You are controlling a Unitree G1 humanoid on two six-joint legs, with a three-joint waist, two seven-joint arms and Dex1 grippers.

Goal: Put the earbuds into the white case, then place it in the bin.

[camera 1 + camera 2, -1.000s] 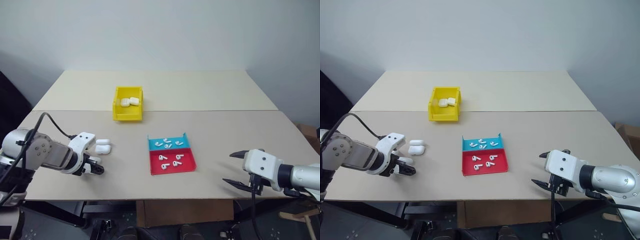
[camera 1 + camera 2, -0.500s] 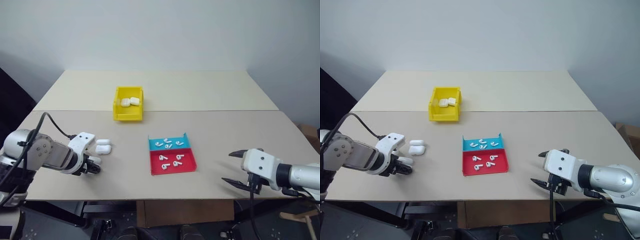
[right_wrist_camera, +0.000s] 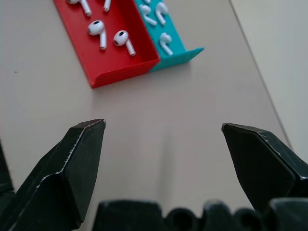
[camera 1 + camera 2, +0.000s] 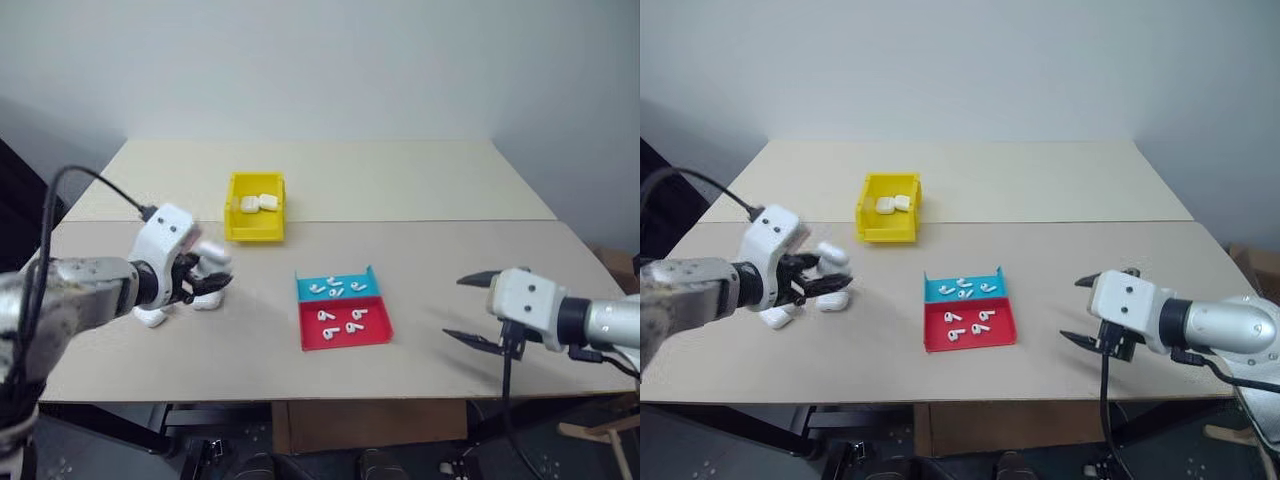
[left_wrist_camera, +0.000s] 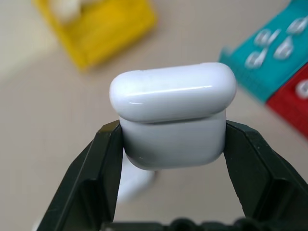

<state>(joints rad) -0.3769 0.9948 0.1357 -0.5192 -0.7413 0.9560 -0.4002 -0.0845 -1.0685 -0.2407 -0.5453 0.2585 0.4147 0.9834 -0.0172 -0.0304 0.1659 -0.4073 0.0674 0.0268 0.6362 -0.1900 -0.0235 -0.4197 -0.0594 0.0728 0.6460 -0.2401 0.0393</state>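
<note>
The white case [image 5: 172,115] is held clear of the surface [image 4: 430,270] in the left gripper [image 4: 205,281], near the left edge. The jaws are closed on the lower body of the case from both sides; the lid is open. Two further cases are noted on the surface beside it: one just under the gripper [image 4: 209,299], one closer to the near-left corner [image 4: 151,317].

The earbuds [image 4: 340,318] lie loose in the red-and-blue tray [image 4: 374,338] at the middle of the surface, well apart from the held case. The bin [image 4: 256,227], set toward the far edge left of centre, already contains two cases [image 4: 259,203].

The right gripper [image 4: 480,310] hangs above the near-right part of the surface, jaws spread wide and holding nothing.

Risks judged from this state:
- The case is glossy and rounded and is pinched at two narrow contact lines; slip or rotation during transfer is likely if pressure is uneven.
- The lid is open; it must stay open while any earbud is inserted, and pressing could dislodge the case.
- The earbuds are tiny and lie close together, so a wide-open approach could scatter them or seize two.
</note>
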